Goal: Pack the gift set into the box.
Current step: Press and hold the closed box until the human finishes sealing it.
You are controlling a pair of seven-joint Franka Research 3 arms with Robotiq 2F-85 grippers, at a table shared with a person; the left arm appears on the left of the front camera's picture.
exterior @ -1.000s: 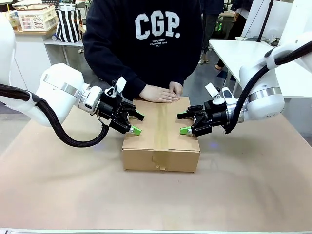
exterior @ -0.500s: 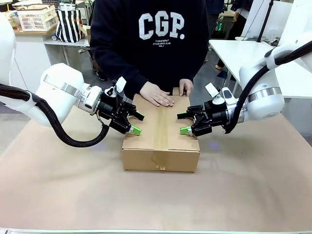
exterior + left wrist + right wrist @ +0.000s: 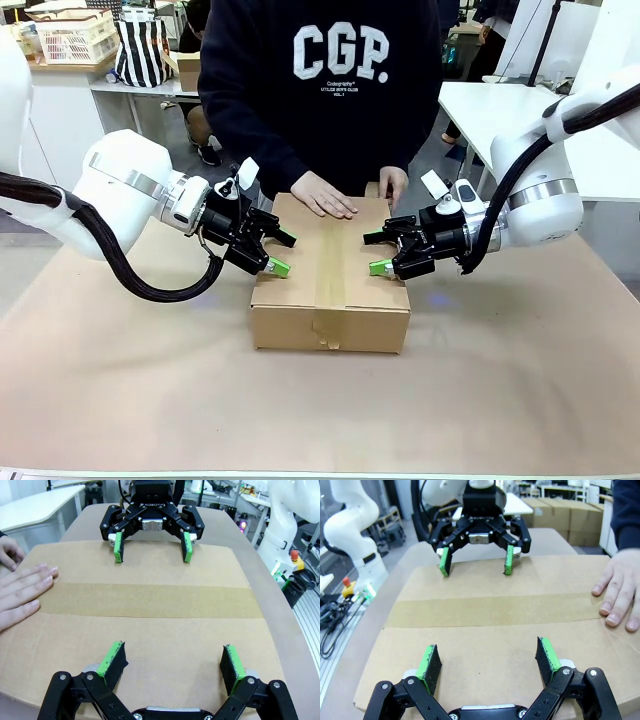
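Both grippers, left (image 3: 272,254) and right (image 3: 378,254), hovered with fingers spread wide and empty over opposite ends of the large plain brown corrugated cardboard box (image 3: 330,285), which sat mid-table with flaps shut and taped. A person's hand (image 3: 323,193) lay flat on its far edge. Packing looked finished; pressing the lid or releasing seemed next.

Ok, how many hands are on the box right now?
2, both the person's, at the box's far edge: one hand flat on top, the other hand at the far right corner, partly hidden behind it.
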